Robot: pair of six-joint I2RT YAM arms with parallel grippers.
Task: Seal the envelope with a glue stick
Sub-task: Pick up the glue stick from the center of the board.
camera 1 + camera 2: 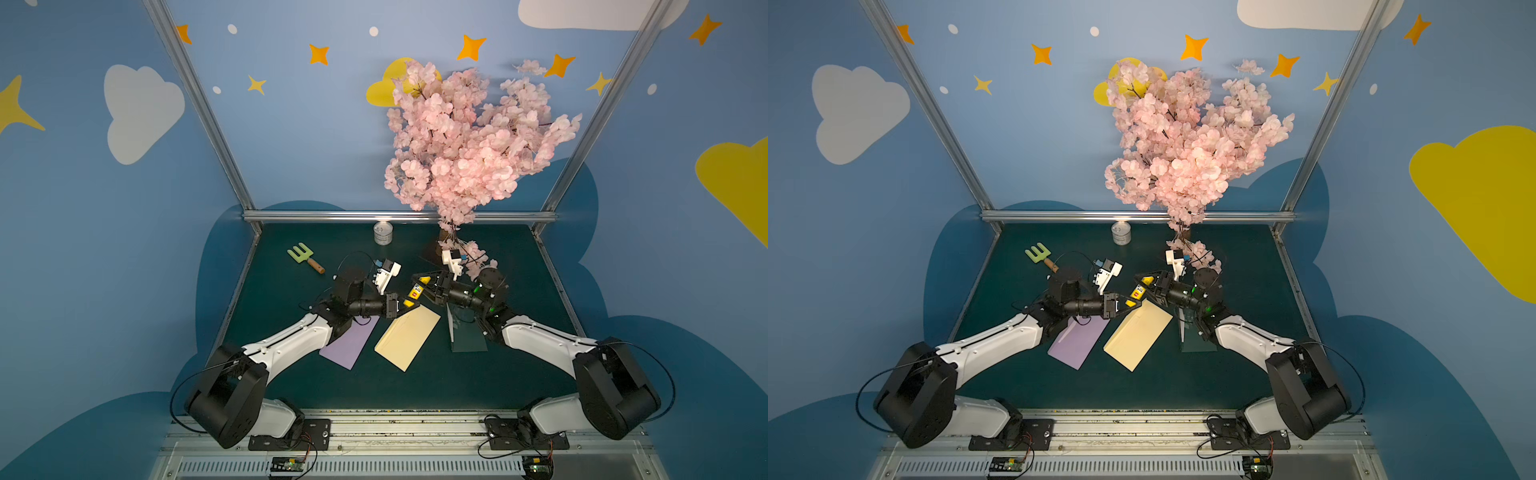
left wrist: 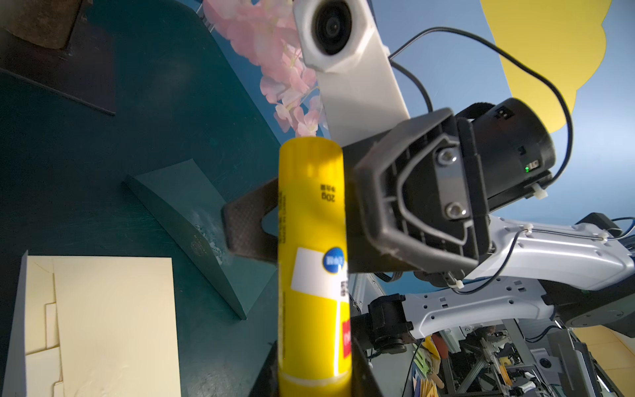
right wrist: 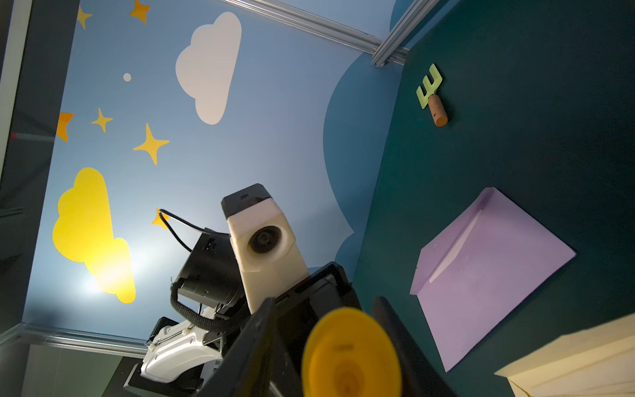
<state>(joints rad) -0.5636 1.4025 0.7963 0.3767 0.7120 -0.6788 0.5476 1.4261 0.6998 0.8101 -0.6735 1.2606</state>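
Two end effectors [image 1: 406, 304] [image 1: 420, 281], seemingly round stick [image 1: 414, 293]

In the left wrist view the yellow plastic glue stick [image 2: 312, 240] runs off the picture's edge, so its foot in the left end effector [image 2: 314, 357] is unseen. It covers part of one finger of the right end effector [image 2: 309, 223]; whether those fingers press it cannot be told. In the right wrist view its near end is a blur. In both top views the left arm [image 1: 291, 336] hides a corner of the purple paper envelope [image 1: 349, 343] [image 1: 1073, 343].
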